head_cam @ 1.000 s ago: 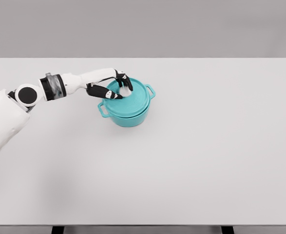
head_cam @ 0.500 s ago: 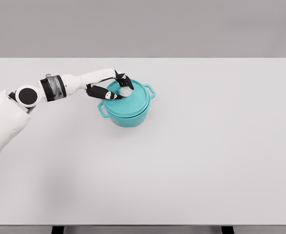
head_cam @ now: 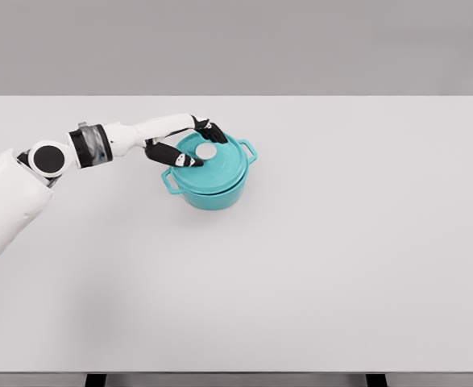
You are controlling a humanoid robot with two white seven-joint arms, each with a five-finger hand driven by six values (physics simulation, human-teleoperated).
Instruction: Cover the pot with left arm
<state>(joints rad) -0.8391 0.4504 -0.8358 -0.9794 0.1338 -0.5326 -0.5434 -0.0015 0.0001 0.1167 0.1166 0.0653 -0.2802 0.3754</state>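
Observation:
A teal pot (head_cam: 210, 190) with two side handles stands on the white table (head_cam: 317, 258), left of the middle. Its teal lid (head_cam: 220, 163) lies on top, with a pale round knob (head_cam: 207, 151) at the centre. My left hand (head_cam: 197, 143) hovers at the lid's left side, its dark fingers spread apart on either side of the knob and clear of it. The knob shows fully between them. The left arm reaches in from the lower left. The right arm is out of view.
The left hand's fingers were closed around the lid's knob and have come apart, letting it go. The hand has shifted very slightly to the right. The lid stays on the pot.

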